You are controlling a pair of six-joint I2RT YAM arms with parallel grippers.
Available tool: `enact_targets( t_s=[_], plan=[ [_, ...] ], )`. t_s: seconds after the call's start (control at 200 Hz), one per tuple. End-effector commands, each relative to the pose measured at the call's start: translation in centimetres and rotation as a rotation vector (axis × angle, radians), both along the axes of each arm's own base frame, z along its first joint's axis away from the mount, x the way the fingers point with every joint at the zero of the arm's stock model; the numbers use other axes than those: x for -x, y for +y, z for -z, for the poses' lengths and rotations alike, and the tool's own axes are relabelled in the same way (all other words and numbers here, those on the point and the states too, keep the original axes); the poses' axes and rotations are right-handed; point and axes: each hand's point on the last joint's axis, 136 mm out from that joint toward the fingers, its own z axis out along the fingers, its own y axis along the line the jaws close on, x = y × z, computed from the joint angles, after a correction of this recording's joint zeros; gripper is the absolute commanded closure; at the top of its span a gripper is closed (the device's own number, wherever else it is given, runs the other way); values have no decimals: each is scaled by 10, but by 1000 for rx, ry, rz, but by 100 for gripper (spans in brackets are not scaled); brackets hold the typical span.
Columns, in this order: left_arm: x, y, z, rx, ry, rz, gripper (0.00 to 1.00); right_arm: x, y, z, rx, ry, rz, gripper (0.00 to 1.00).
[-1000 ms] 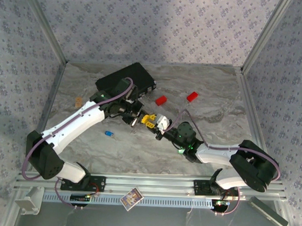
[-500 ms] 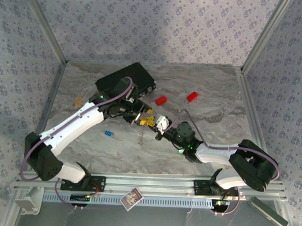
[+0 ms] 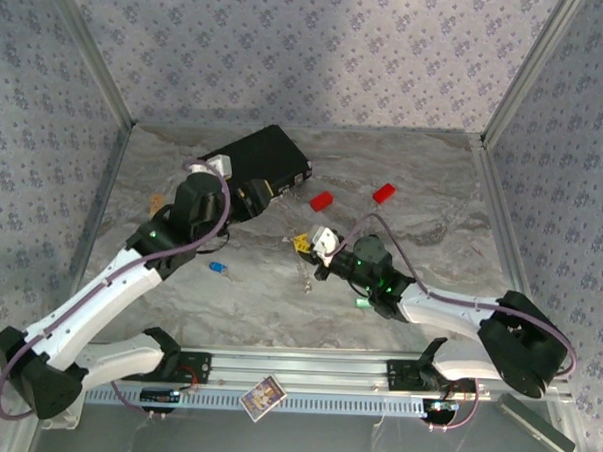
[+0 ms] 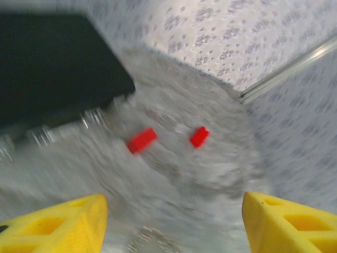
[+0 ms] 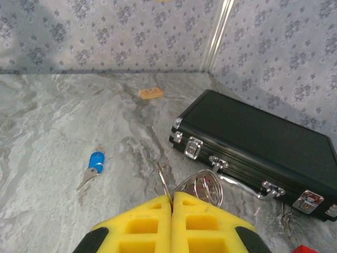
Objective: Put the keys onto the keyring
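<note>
We note blue key flat on open worktop, blade pointing near-right; right fingers clench keyring, left fingers released.

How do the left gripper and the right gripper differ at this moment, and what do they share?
The left gripper is open, its yellow fingers far apart; the right gripper is shut, its fingers pressed together. The left gripper holds nothing between its fingers, while the right gripper pinches the thin silvery keyring. Both have blocky yellow fingers.
</note>
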Motion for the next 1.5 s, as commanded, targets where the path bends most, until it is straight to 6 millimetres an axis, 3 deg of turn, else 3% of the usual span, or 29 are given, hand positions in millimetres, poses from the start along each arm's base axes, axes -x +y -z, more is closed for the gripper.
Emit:
enact_targets(
  t_s=[0.0,0.235,0.515,0.949,1.494],
  plan=[
    [1,-1,-15,-416,-399,192,30,10,2,-13,60,11,-76,100],
    [27,-16,37,-703,-522,534,35,19,-7,-18,183,52,-137,100],
    [77,-46,65,-570,-615,852,42,28,-11,-22,214,71,-181,100],
    [93,-76,95,-497,-550,976,50,31,-4,-19,202,87,-210,100],
    [93,-81,102,-481,-547,992,77,36,8,-23,182,90,-245,100]
  ],
)
